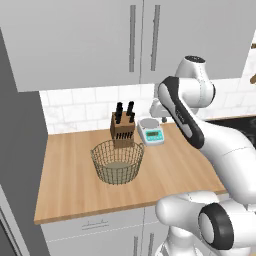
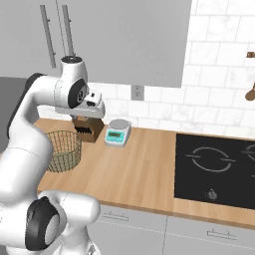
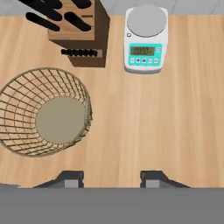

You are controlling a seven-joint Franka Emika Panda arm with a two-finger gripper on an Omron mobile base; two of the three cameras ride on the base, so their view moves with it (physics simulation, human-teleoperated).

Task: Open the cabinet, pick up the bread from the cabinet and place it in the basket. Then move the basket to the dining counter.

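Claw (image 3: 112, 179) fingers apart, empty; one basket (image 3: 43, 111), one scale (image 3: 146, 39), perhaps five knives (image 3: 57, 13).

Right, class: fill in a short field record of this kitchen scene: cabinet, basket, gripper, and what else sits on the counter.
cabinet: doors shut
basket: empty wire basket, upright on the wood counter
gripper: open, empty, above the counter
knife block: behind the basket
kitchen scale: right of the knife block
cooktop: set in the counter, farther right
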